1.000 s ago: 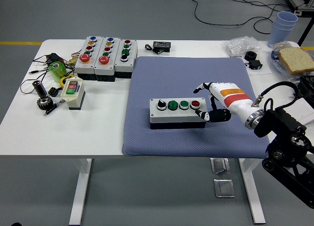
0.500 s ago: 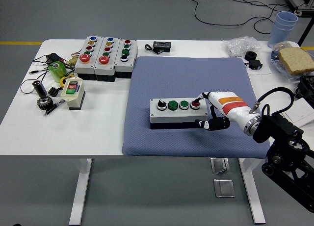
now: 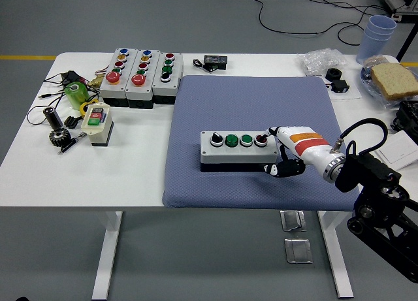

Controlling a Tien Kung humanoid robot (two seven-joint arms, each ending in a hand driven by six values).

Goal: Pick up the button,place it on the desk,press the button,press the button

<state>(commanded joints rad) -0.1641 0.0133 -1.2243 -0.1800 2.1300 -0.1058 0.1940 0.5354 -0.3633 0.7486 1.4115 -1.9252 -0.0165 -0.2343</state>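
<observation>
While your right hand (image 3: 282,152) sits at the right end of the button box (image 3: 239,151), notice that it grips nothing: one finger is stretched onto the red button (image 3: 260,140) and the thumb is tucked against the box's front corner, probably to brace it so the push does not slide it. The box already lies flat on the blue mat (image 3: 253,138), near the mat's front edge and long side toward you, so picking and placing look done and you are on a press. Beside the red button run two green buttons (image 3: 238,141) and a black knob (image 3: 215,140), close enough that a drifting fingertip could hit the wrong one. Your left hand is not in view. Farther back on the white table (image 3: 39,164), left of the mat, stand a small two-button box (image 3: 96,123) and, beyond it, three more button boxes (image 3: 140,75), all well clear of your reach.
</observation>
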